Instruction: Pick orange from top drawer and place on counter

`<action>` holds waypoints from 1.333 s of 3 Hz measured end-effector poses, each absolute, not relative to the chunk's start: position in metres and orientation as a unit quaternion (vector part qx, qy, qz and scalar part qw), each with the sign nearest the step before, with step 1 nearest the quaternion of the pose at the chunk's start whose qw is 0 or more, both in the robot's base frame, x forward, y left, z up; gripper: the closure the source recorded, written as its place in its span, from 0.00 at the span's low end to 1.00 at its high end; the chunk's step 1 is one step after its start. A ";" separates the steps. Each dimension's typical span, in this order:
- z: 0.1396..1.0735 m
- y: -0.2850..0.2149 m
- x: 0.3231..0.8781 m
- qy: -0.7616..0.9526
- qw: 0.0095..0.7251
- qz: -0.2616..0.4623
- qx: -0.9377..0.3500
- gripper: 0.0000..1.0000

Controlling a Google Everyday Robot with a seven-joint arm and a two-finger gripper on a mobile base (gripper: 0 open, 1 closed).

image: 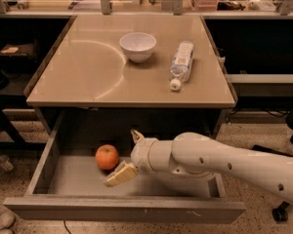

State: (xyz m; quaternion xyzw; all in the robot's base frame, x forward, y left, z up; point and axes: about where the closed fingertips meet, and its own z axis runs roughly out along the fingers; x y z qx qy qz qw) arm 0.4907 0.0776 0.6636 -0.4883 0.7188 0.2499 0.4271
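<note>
Bright orange against grey-brown, the orange [107,157] sits on the floor of the top drawer [73,182], which is pulled out below the counter [83,77]. The fruit lies in the left half of the drawer as the picture shows it, well back from the front panel and apart from the side walls. Being round, it has no long axis to line up with, so any approach through its middle should serve.

Just beside it, on the picture's right, is the gripper [127,156], down inside the drawer. Its jaws are released and spread wide: one finger points up and back toward the drawer's rear, the other angles down and forward, its tip below the fruit. The orange therefore lies straight out from the gap, at about its mouth and not yet between the fingers; I cannot tell whether the lower finger touches it.

The white arm reaches in from the picture's right, low across the drawer, with the wrist turned toward the fruit. A short further push that way looks like what the grasp needs.

On the counter above stand a white bowl [137,46] and a plastic bottle [181,63] lying on its side.
</note>
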 end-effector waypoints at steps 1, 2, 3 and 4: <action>0.647 0.094 0.498 0.715 0.428 0.257 -0.490 0.00; 0.628 0.115 0.500 0.710 0.427 0.274 -0.488 0.00; 0.624 0.120 0.501 0.709 0.426 0.279 -0.488 0.00; 0.624 0.120 0.501 0.709 0.426 0.279 -0.488 0.17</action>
